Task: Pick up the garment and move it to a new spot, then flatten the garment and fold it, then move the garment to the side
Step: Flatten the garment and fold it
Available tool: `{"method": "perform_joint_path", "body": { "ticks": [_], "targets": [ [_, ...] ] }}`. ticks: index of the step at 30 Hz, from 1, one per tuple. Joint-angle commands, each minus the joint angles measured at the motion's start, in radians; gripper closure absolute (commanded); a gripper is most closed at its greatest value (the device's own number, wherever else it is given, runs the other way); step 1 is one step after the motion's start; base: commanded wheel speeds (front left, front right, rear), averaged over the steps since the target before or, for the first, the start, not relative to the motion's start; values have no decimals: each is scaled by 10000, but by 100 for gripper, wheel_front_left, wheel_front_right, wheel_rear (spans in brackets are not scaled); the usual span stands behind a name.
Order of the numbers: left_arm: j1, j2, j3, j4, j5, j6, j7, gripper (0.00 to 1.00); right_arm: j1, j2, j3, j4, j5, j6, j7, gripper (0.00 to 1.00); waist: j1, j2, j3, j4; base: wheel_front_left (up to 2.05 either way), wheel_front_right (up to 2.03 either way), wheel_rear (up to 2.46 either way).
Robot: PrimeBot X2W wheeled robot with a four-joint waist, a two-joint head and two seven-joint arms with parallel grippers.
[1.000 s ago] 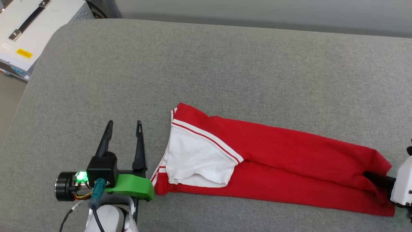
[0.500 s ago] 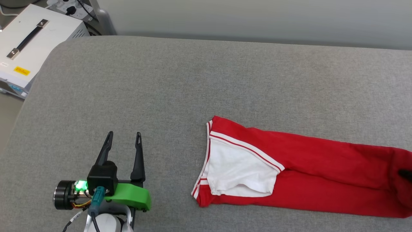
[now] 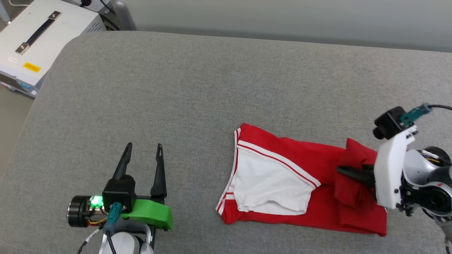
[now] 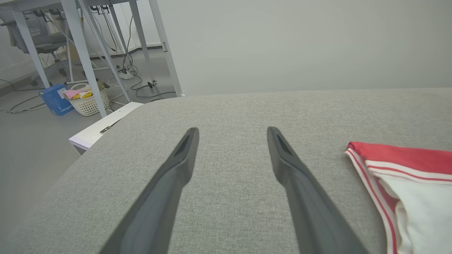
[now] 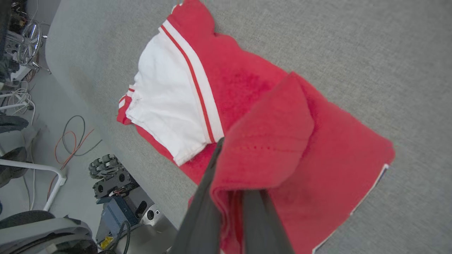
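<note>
On the grey cushion [image 3: 212,88], toward its right front, lies the garment [image 3: 282,158], a red band with a white sleeve [image 3: 268,183] on top at its left end. The right gripper [image 3: 343,170] is clamped on the right end, holding a red fold doubled back over the cloth beneath. The left gripper [image 3: 144,145] hovers over bare cushion with fingers spread wide, well apart from the sleeve end. Past the cushion's far left corner stands a white case [image 3: 46,38] with a black handle. On the floor beyond are table legs [image 4: 81,53], a basket [image 4: 88,102] and a blue box [image 4: 54,102].
</note>
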Motion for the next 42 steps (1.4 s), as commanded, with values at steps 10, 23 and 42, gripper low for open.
{"method": "perform_joint_path", "body": {
  "ticks": [10, 23, 42],
  "targets": [
    [-648, -301, -68, 85, 294, -211, -59, 0, -2241, 1109, 2314, 1586, -921, -6, -489, 100, 0, 0, 847, 651, 0, 0, 0],
    [-559, -390, 171, 349, 399, -215, -59, 0, -2565, 1527, 3829, 3478, -548, -6, -2390, 0, 0, 0, 598, 440, 0, 0, 0],
    [471, -254, 642, 21, 420, -191, -59, 0, -910, 1469, -334, 2539, -4040, -6, -9674, 0, 0, 0, -1011, -865, 0, 0, 0]
  ]
}}
